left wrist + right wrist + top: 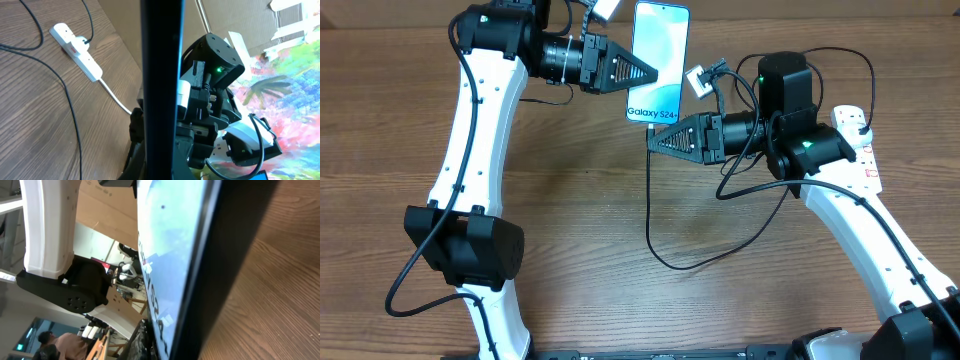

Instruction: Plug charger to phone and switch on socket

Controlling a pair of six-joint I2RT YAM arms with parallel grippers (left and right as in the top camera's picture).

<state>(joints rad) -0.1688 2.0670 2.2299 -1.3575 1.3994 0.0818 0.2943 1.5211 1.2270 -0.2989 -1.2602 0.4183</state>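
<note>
Table (570,220) first: broad brown wood grain, carrying everything. Two white-and-black arms reach in over it, the left arm (480,120) coming from the near left, the right arm (865,225) from the near right, and their tips almost meet at the far middle.

There sits the phone (658,60), light blue screen facing up, its "Galaxy S24+" lettering at the near end. The left wrist view catches it edge-on as a dark bar running straight through the middle of the frame, lifted clear of the wood.

Over to the right edge now, the socket (868,160), a white oblong strip with red markings, lies partly under the right arm and well apart from the phone. Its thick white cord (112,97) trails off one end, and a white plug (84,42) is seated in the strip.

On to the grippers. The left gripper (654,72) is pinching the phone by its left long edge. The right gripper (652,143) has its jaws pressed together right at the lettered end; whether it pinches anything, I cannot tell.

Thinnest of all, the charger (649,200): its black cable drops from the phone's near end, past the right gripper's tip, then loops across the table back towards the right arm.
</note>
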